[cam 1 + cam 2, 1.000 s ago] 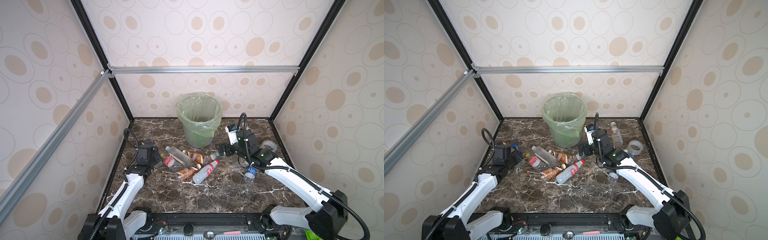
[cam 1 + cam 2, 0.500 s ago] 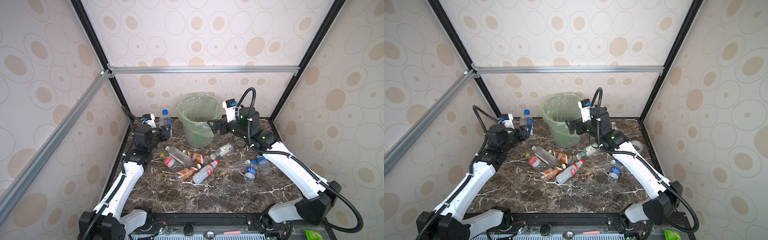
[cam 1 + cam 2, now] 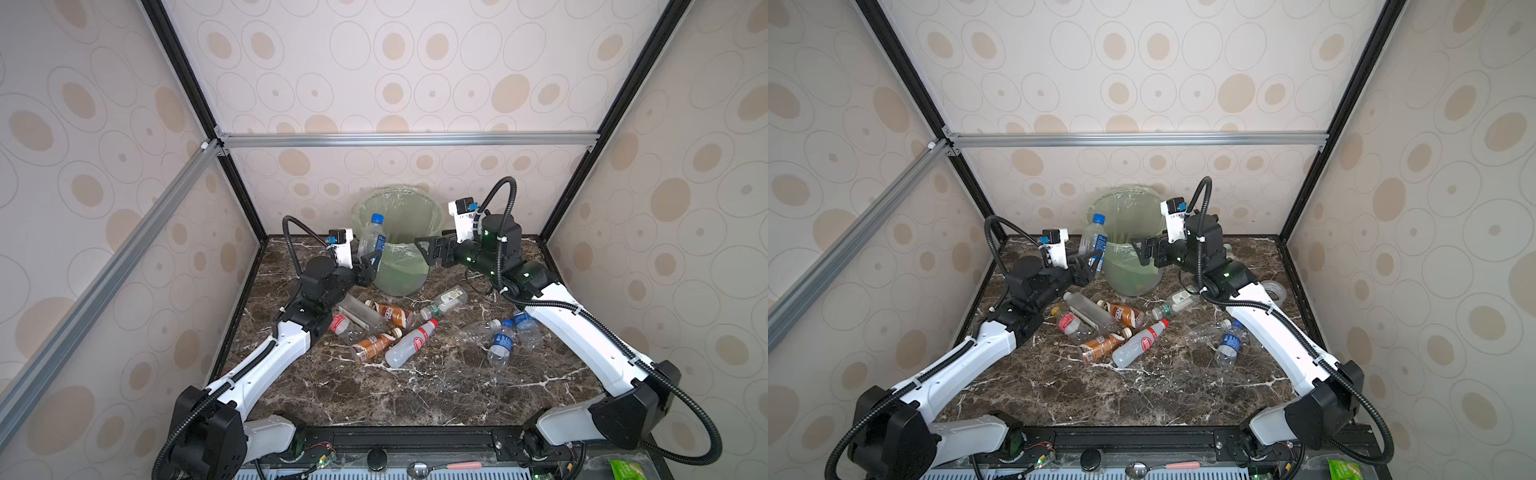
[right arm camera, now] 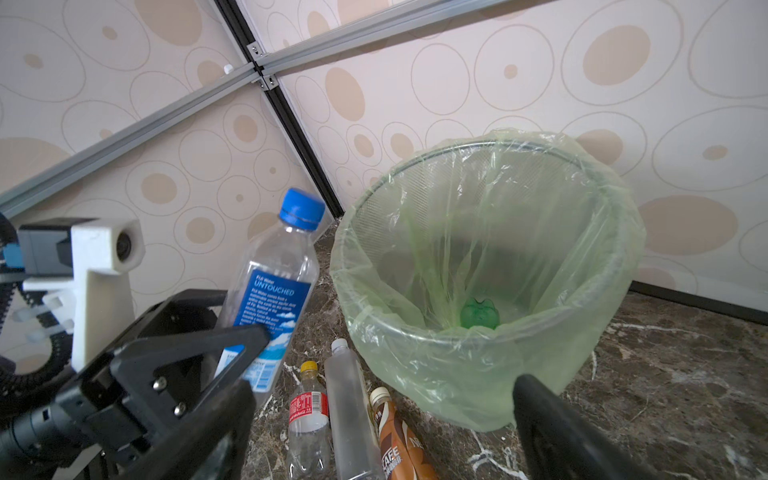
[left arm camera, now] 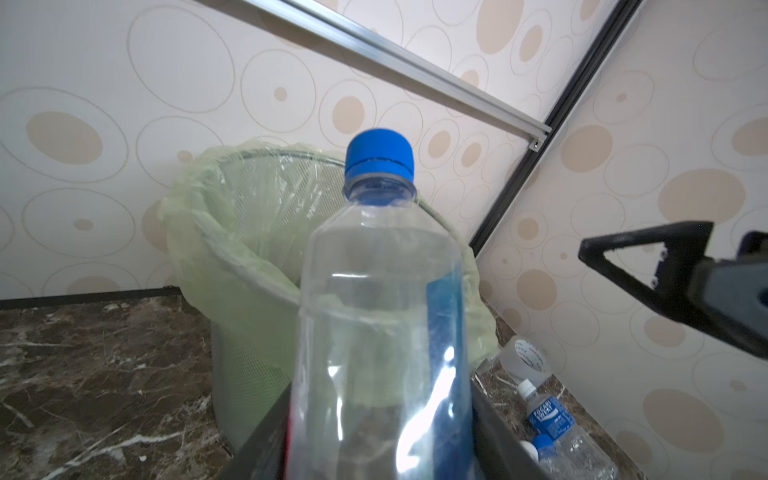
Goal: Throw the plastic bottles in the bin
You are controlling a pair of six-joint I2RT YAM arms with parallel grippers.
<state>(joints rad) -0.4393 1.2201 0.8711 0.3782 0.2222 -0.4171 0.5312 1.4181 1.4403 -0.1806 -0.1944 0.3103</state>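
Left gripper partly closed on blue-capped bottle, low on body, long axis upright. Bin just right of it, at surface's back edge. Right gripper wide open, empty, at bin's other side.

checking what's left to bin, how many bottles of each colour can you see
clear bottles: 7, the last held in the left hand
brown bottles: 2
white bottle, red cap: 1
green bottle, in the bin: 1
total in view: 11
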